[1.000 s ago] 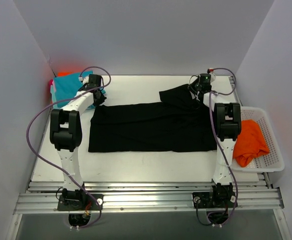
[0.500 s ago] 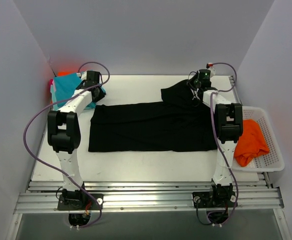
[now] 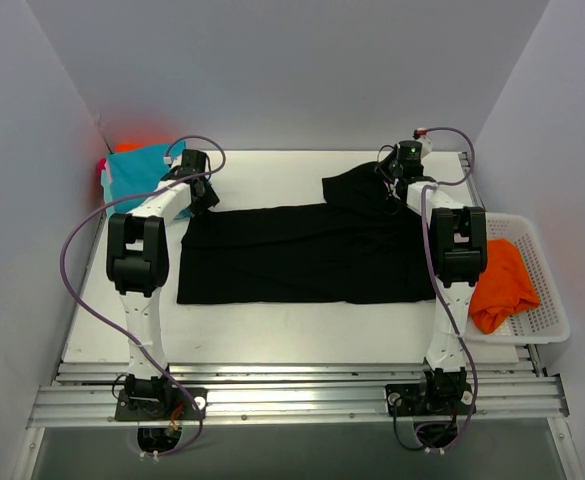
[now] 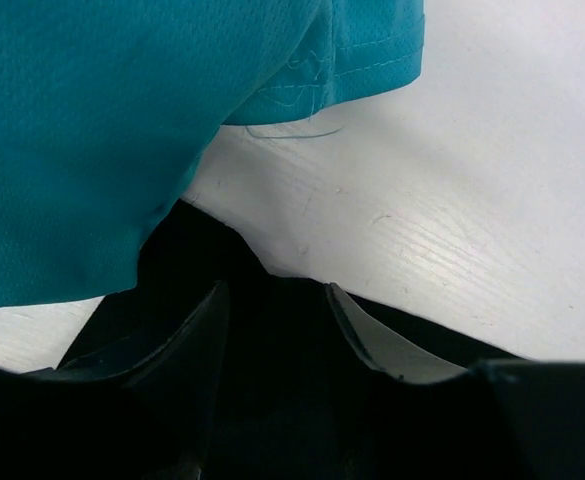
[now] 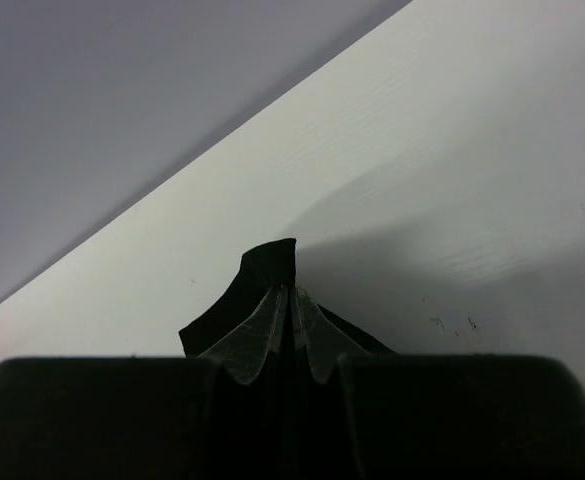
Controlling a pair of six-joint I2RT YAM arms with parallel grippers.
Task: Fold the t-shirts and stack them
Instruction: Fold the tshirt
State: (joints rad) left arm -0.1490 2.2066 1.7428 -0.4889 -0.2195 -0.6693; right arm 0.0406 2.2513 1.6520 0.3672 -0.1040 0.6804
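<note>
Jaws of left gripper point(image 4: 272, 305) have parted over black t-shirt point(image 3: 302, 255).

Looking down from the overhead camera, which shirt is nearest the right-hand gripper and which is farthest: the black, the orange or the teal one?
1. The black t-shirt, spread mid-table, its far corner pinched in the right gripper.
2. The orange t-shirt, in the basket at the table's right side.
3. The teal t-shirt, in the far-left corner.

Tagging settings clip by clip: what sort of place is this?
Probably a lab test booth: a white table boxed by plain walls, a metal rail along its near edge.
</note>
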